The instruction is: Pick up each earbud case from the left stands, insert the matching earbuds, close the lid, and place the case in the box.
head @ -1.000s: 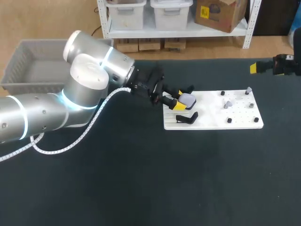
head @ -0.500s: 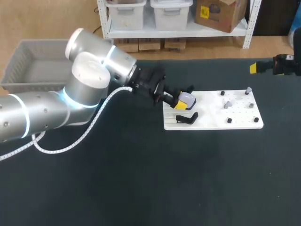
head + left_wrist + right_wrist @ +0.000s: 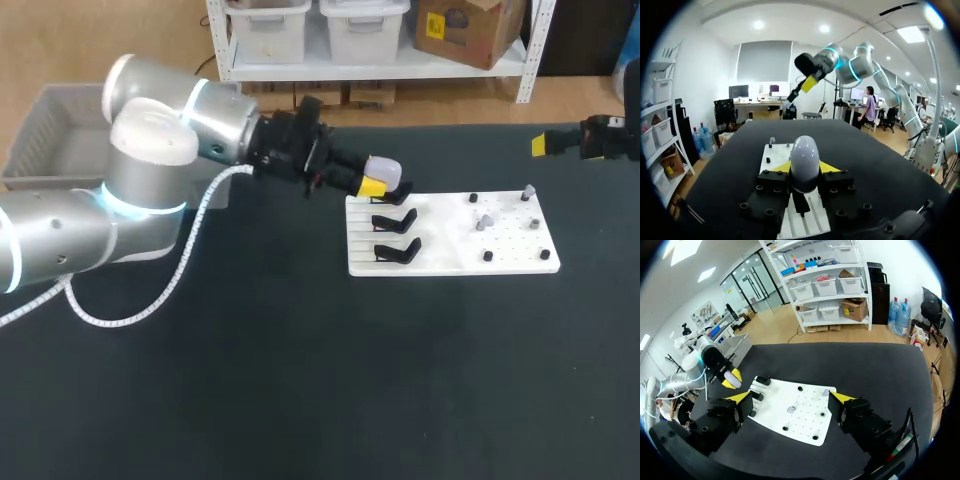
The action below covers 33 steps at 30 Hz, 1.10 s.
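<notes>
a grey plastic bin (image 3: 60,140) sits well to the left of the white perforated board (image 3: 450,250), partly hidden behind my left arm. the left gripper (image 3: 376,180) is near the board's far left corner. its yellow-tipped fingers are closed from both sides on a pale lavender, egg-shaped earbud case (image 3: 384,166). the case is clear of the stands; its height above the board can't be judged. in the left wrist view the case (image 3: 805,152) fills the gap between the fingers and hides most of both tips. its lid seam cannot be made out.

on the board's left part stand two black angled stands (image 3: 395,220), both bare. a third, at the far edge, is mostly covered by the gripper. on the board's right part are small grey earbuds (image 3: 484,221) among black pegs (image 3: 488,256) — too small to tell which bud is which.

the right gripper (image 3: 790,399) is beyond the board's far right corner, cut off in the head view with one yellow tip showing. its wrist view shows the fingers spread wide, holding nothing.
</notes>
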### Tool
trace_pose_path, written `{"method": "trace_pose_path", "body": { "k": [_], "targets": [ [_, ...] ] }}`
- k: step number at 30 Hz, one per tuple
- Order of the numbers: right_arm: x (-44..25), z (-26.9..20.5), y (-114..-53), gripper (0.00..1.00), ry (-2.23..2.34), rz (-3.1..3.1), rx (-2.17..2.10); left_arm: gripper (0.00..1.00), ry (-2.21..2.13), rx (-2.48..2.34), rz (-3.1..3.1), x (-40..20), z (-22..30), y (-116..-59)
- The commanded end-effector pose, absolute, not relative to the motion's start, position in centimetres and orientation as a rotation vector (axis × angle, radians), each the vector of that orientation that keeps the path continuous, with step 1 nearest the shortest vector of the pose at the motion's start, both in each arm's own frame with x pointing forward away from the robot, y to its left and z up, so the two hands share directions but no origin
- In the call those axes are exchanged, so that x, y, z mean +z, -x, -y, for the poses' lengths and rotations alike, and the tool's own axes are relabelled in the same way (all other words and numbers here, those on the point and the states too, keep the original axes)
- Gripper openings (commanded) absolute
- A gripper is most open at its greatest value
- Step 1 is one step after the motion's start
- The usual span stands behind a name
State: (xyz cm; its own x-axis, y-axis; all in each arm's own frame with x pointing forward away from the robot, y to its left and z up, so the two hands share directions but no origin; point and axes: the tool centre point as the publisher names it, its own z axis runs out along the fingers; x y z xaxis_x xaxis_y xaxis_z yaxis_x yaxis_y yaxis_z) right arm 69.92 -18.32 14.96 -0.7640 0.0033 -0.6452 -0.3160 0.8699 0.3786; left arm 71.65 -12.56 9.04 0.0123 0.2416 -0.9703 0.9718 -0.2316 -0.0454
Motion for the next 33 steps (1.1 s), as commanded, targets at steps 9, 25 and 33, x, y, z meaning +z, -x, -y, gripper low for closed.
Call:
{"method": "trace_pose_path", "body": {
  "k": [9,25,33],
  "targets": [
    [14.9,18.4,-69.9,1.0,0.227,-2.371,0.629,0.0,-1.435,-1.235,-1.223,13.4,12.1,-67.4],
    [14.9,18.4,-69.9,1.0,0.227,-2.371,0.629,0.0,-1.327,-1.243,-1.211,15.6,12.6,-65.3],
    [14.9,18.4,-69.9,1.0,0.227,-2.371,0.629,0.0,-1.396,-1.259,-1.154,16.3,12.7,-64.6]
  ]
}}
